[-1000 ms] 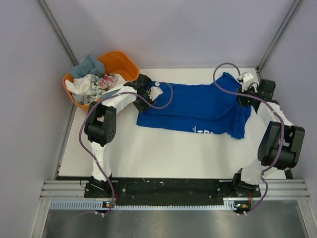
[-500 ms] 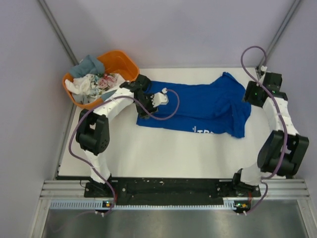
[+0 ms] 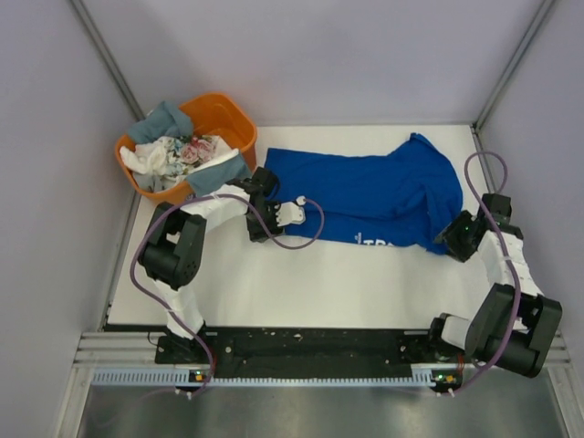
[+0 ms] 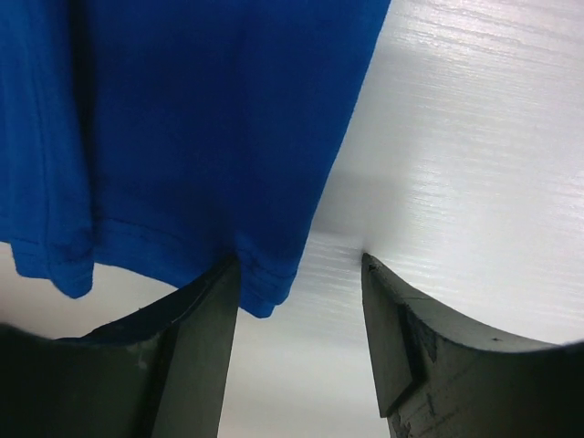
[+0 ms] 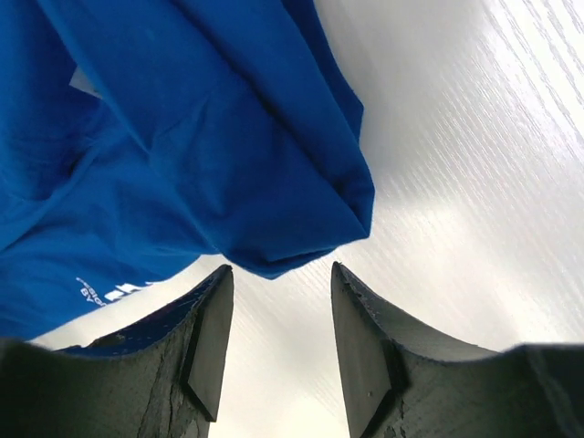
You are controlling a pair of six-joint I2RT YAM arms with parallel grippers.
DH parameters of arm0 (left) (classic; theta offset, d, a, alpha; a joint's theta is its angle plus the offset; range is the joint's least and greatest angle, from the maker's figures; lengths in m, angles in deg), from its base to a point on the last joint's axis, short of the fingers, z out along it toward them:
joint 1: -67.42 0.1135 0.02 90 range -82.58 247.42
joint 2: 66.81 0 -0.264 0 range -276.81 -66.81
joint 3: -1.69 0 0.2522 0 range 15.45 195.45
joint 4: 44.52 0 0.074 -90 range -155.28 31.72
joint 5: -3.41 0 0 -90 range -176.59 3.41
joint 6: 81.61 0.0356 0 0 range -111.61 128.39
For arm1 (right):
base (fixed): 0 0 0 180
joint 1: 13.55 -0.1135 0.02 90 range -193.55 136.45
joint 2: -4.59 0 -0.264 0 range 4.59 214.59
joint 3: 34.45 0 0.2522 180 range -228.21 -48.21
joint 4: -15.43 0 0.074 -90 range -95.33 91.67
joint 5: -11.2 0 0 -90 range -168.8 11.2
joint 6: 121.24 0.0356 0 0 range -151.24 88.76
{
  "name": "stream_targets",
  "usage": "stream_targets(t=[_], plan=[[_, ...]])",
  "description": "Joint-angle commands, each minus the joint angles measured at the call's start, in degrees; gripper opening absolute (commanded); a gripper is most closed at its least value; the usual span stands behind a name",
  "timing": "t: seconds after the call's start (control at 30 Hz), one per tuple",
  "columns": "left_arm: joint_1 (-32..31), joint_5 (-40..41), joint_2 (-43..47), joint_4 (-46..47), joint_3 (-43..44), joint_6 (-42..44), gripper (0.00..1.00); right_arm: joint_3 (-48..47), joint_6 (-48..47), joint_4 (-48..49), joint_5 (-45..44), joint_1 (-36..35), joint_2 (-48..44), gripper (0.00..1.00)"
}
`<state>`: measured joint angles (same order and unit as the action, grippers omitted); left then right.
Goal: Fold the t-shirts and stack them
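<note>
Overhead view: a soft royal blue cloth t-shirt (image 3: 374, 192) lies spread sideways across the far half of a white table (image 3: 301, 283), with its right end rumpled and folded over. A heap of other shirts (image 3: 169, 146), dusty grey-blue, white and floral, fills a round orange plastic tub (image 3: 233, 114) at the far left corner. The left gripper (image 3: 265, 221) sits at the blue shirt's near left corner, and the right gripper (image 3: 452, 242) sits at its near right corner. White lettering (image 3: 376, 243) runs along the near edge. It seems to begin "TP", and the rest is hidden under a fold.

Left wrist view: the left gripper (image 4: 297, 274) has its two dark fingers spread apart and holds nothing. The stitched hem corner of the royal blue cloth t-shirt (image 4: 201, 119) rests on the table between them, close to the left-hand finger.

Right wrist view: the right gripper (image 5: 281, 272) is also spread wide and empty. A rounded fold of the royal blue cloth t-shirt (image 5: 210, 109) lies just ahead of the gap. The white lettering (image 5: 105, 292) shows at the lower left, too small to read.

The shirt looks light, limp and unbreakable, and it will likely sag and crease when lifted. The hem corners look like the best places to pinch, catching both layers.
</note>
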<state>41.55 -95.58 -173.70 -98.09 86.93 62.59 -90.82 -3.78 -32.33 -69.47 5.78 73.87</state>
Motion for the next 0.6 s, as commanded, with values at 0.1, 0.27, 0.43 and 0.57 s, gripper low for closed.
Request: stream_targets(t=[0.1, 0.27, 0.43, 0.57], plan=[[-0.8, 4.2, 2.0, 10.2, -4.4, 0.8, 0.54, 2.7, 7.3, 7.9, -2.0, 2.9, -1.3, 0.44], [-0.8, 3.9, 1.9, 9.5, -4.2, 0.1, 0.14, 6.6, 8.6, 14.0, 0.1, 4.3, 2.3, 0.26], [-0.6, 6.0, 2.6, 8.4, -3.6, -1.5, 0.0, 8.9, 9.7, 19.8, 5.2, 9.1, 5.7, 0.0], [-0.4, 11.3, 3.2, 7.2, -4.5, -1.9, 0.0, 8.5, 8.8, 20.7, 5.4, 14.9, 5.0, 0.0]])
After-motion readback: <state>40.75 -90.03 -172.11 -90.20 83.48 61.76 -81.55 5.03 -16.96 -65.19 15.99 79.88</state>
